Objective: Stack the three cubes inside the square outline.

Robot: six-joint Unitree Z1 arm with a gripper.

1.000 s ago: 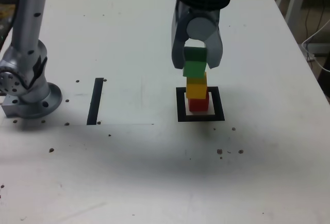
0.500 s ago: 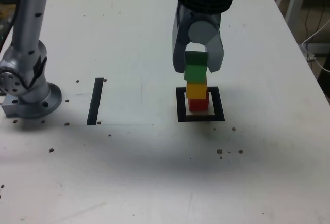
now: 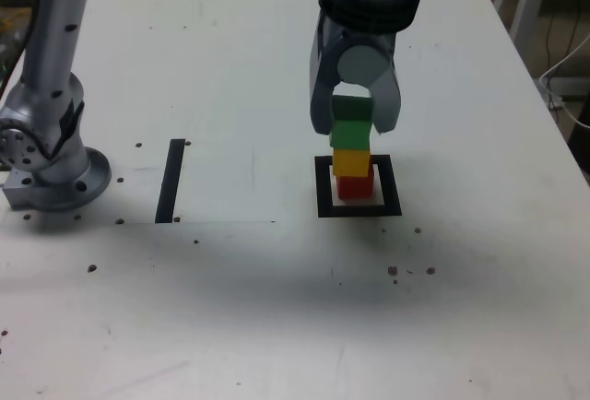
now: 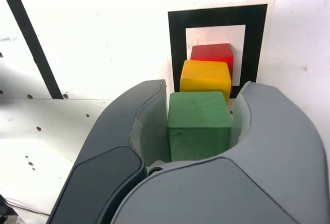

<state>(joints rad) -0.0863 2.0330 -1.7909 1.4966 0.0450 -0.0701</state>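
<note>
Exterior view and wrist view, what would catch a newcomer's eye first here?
The bright tower stands out first: a red cube at the bottom, a yellow cube on it and a green cube on top, inside the black square outline on the white table. Next comes the big grey tool, whose jaws flank the green cube. At the exterior view's left lies a straight black strip.

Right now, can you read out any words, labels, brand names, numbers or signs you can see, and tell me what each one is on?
None: no view shows any readable text.
The green cube, yellow cube and red cube have plain faces.
The square outline and the black strip are plain markings, not writing.
The gripper and the table bear no visible label.
</note>
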